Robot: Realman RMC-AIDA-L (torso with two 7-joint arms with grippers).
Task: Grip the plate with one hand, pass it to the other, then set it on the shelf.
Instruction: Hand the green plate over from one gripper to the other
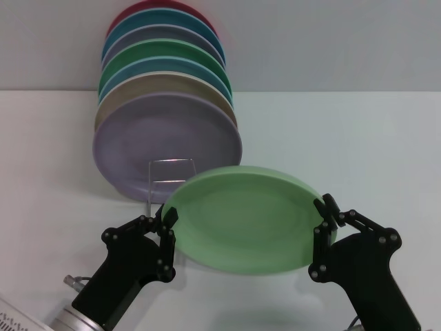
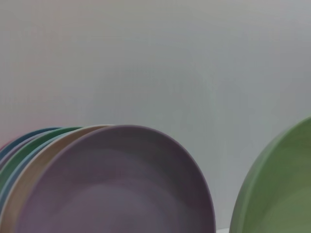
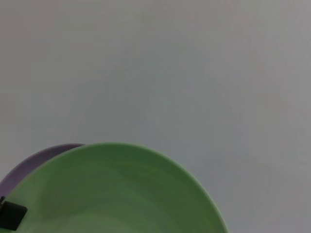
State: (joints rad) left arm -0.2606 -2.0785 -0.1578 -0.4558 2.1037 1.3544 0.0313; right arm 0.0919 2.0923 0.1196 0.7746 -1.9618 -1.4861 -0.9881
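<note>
The light green plate hangs tilted above the table, in front of the silver wire shelf. My left gripper is closed on the plate's left rim. My right gripper is closed on its right rim. The plate hides the shelf's lower right part. The plate also shows in the left wrist view and fills the low part of the right wrist view. A black bit of the left gripper shows at the plate's far rim there.
A row of several leaning plates stands at the back left, with a lilac plate in front, just behind the shelf. It also shows in the left wrist view. A darker green plate sits in the row. The white table stretches to the right.
</note>
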